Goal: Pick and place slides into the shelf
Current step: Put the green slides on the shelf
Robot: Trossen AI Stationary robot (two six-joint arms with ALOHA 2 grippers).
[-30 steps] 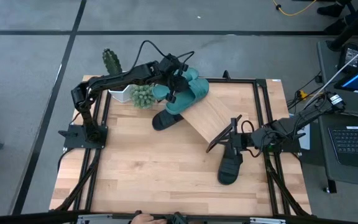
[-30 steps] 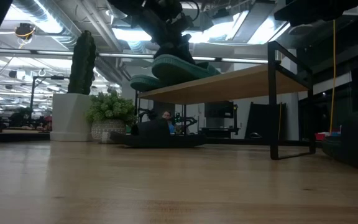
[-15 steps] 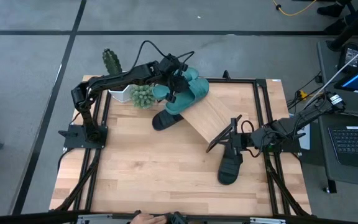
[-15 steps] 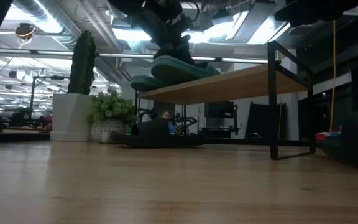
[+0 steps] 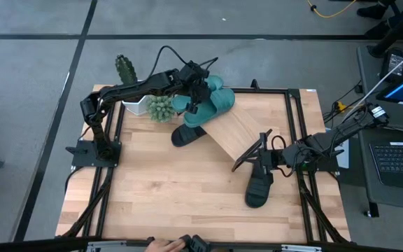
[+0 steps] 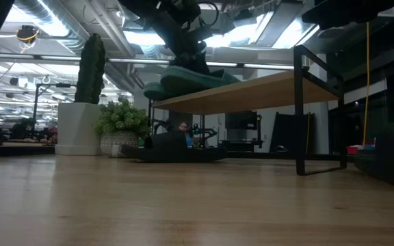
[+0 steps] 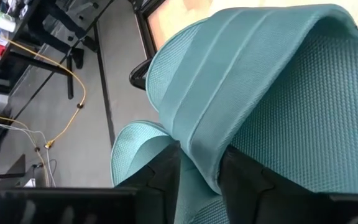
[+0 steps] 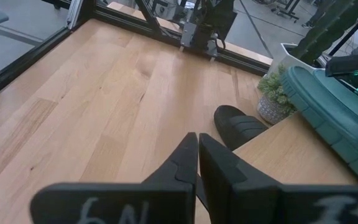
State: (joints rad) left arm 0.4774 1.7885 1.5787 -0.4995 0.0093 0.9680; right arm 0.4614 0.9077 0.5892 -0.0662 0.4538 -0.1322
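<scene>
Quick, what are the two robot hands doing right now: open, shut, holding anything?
Left gripper: fingers astride the strap of a teal slide on the shelf; open or gripping cannot be told.
Right gripper: shut, empty, above the table.

Left gripper (image 5: 194, 94): fingers parted slightly, astride strap; open or gripping cannot be told.
Teal slide (image 6: 193, 76): settled lower, flatter on shelf (image 6: 252, 91).
Hand (image 5: 165, 244) at table's near edge: shifted.
</scene>
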